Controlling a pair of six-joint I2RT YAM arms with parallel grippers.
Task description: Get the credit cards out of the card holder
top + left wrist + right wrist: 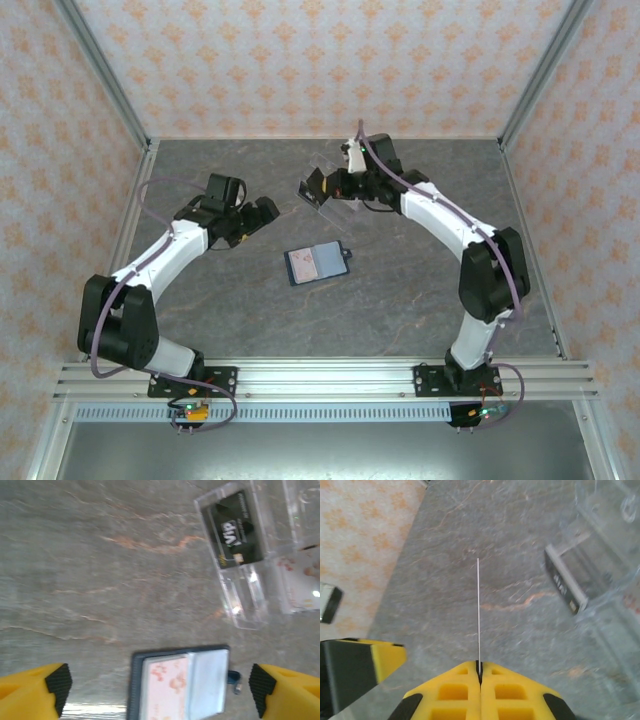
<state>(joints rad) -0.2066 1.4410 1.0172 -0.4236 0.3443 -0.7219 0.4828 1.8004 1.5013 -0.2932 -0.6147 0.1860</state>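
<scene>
We are pinching a thin plastic card (478,615) in our right gripper (480,672). The jaws are pressed together on its lower edge, so it is standing upright and showing us only a pale line, and we cannot tell its colour from this angle. We judge that we are carrying it on edge so it can drop into the clear acrylic box (600,575), which is sitting just to its right in the wrist view. A black card (234,527) marked "Vip" is already lying in one bay of the box.

Our left gripper (258,220) is hanging with its jaws wide apart and is holding nothing. Its yellow fingers (35,690) are framing the navy-blue book-style card holder (180,685) below. The holder is lying open and flat near the middle of the grey marbled tabletop (420,290), apart from the box. A whitish card with orange-pink blossoms (165,682) is sitting in one of its pockets, so the job is looking unfinished to us. Its small clasp tab (233,677) is pointing toward the other finger.

The tabletop is lying bare on every side of the holder, giving us room to come down on it. The box is sitting nearer the far edge, and both arms are working well inside the patterned walls (300,60).
</scene>
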